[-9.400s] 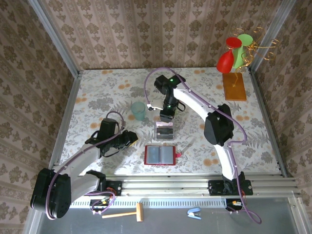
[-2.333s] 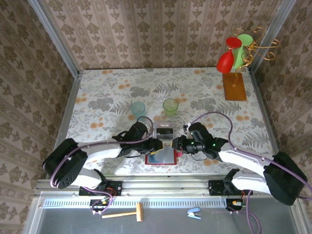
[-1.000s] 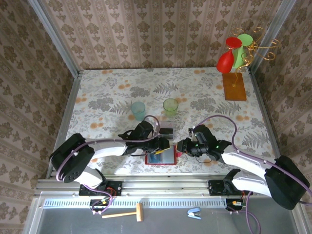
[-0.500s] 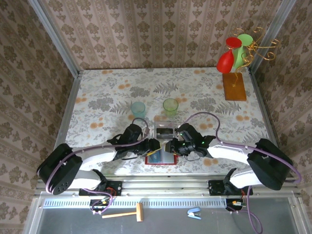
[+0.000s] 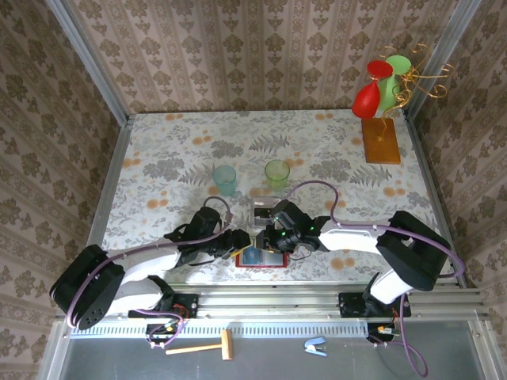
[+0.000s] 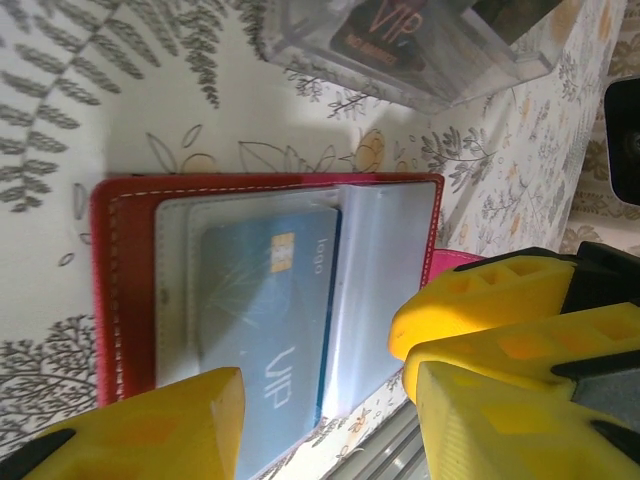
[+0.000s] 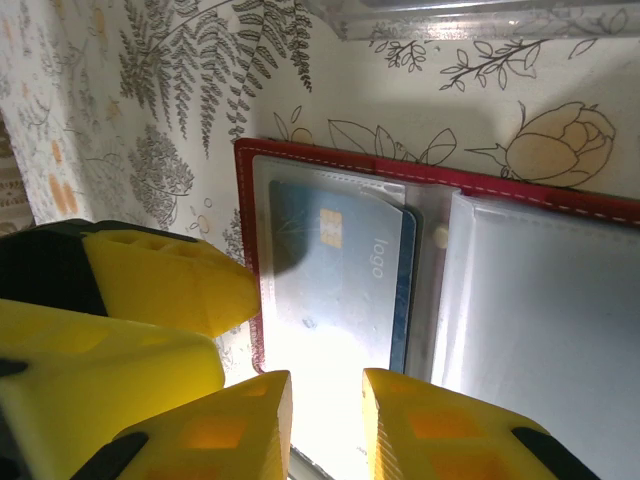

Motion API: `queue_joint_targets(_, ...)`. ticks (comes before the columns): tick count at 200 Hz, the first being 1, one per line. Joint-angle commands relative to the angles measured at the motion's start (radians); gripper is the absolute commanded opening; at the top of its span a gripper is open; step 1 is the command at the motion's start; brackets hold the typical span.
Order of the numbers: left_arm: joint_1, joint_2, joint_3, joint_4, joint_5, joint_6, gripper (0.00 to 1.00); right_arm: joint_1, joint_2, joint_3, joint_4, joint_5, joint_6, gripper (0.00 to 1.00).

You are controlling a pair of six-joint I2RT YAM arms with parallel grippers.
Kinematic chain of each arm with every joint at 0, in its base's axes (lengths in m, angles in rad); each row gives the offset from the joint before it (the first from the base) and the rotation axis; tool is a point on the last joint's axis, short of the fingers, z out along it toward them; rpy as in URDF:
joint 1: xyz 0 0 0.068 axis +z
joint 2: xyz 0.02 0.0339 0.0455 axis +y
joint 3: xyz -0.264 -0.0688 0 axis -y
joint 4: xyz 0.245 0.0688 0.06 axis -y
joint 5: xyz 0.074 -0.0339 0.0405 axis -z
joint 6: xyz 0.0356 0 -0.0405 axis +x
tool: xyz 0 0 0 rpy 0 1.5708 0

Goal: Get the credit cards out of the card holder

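Note:
The dark-red card holder [image 5: 274, 262] lies open like a book near the front edge, grey pockets up. A blue credit card [image 6: 265, 300] marked VIP sits inside its left pocket [image 7: 340, 270]; other cards are not discernible. My left gripper [image 5: 244, 245] hovers open over the holder's left half, its jaws [image 6: 325, 410] wide apart astride the card's near end. My right gripper [image 5: 268, 239] reaches in from the right, its jaws [image 7: 325, 410] narrowly open above the pocket's near edge, where glare hides the card's end. The two grippers' yellow fingers [image 7: 160, 285] almost touch.
A clear plastic box [image 5: 268, 207] with dark cards inside stands just behind the holder. A teal cup [image 5: 225, 179] and a green cup [image 5: 277, 172] sit farther back. A wooden stand [image 5: 380, 141] with red and green cups is at the back right.
Both grippers have shifted left over the holder: the right one from its right edge to its left half, the left one back toward the left edge. Both pairs of jaws opened wider.

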Motion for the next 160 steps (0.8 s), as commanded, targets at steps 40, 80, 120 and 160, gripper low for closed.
queue_joint_targets(40, 0.016, -0.017, -0.033, -0.014, 0.017, 0.030, 0.50, 0.018, 0.056, 0.049, -0.004, -0.009, 0.014, 0.25)
queue_joint_targets(80, 0.016, -0.016, -0.040, -0.011, 0.017, 0.030, 0.49, 0.019, 0.067, 0.058, -0.039, 0.003, 0.007, 0.25)
queue_joint_targets(120, 0.017, -0.011, -0.042, -0.007, 0.017, 0.029, 0.50, 0.020, 0.074, 0.057, -0.037, -0.006, 0.005, 0.26)
queue_joint_targets(160, 0.016, -0.012, -0.046, -0.005, 0.018, 0.027, 0.50, 0.022, 0.091, 0.061, -0.038, -0.010, 0.004, 0.25)
